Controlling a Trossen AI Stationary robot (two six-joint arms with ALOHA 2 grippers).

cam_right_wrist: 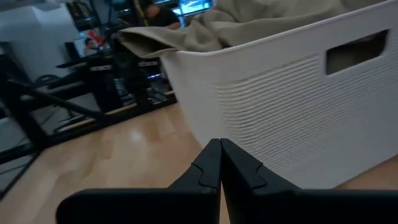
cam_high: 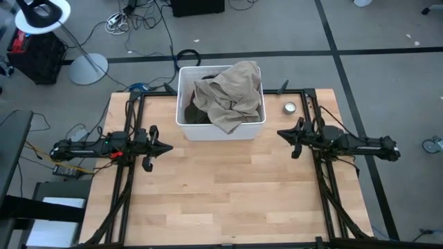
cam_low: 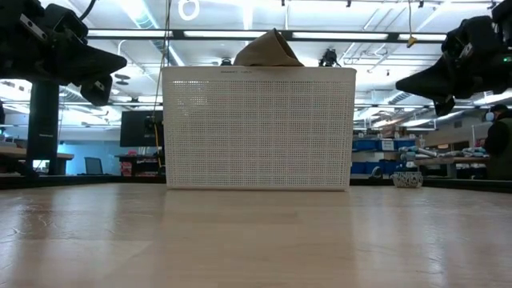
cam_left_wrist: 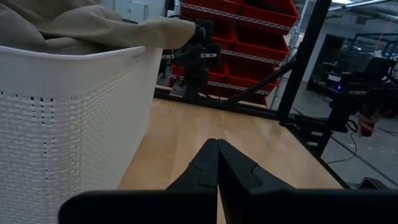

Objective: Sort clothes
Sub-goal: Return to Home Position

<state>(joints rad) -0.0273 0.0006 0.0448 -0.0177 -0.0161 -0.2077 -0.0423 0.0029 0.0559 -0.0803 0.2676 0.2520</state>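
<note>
- My left jaws are nearest the lens in the left wrist view. They are pressed tip to tip with nothing between them, and hover over the counter near the left-hand corner of the white bin on my side.
- My right jaws mirror that off the bin's other near corner, also closed and empty.
- The clothes are in the bin. The beige garment is heaped on top, above the rim, with a dark garment beneath it. Any others are hidden.
- The risk, as I judge it, is that the beige cloth laps over the rim. An arm swinging close to the wall could catch that fold and drag it out, or shove the bin.
- A small round silvery object lies near my right arm, and a low sweep could knock it.
- The counter is pale wood planks. Around it is grey floor strewn with cables, and the room beyond holds red storage bins under strip lights.
</note>
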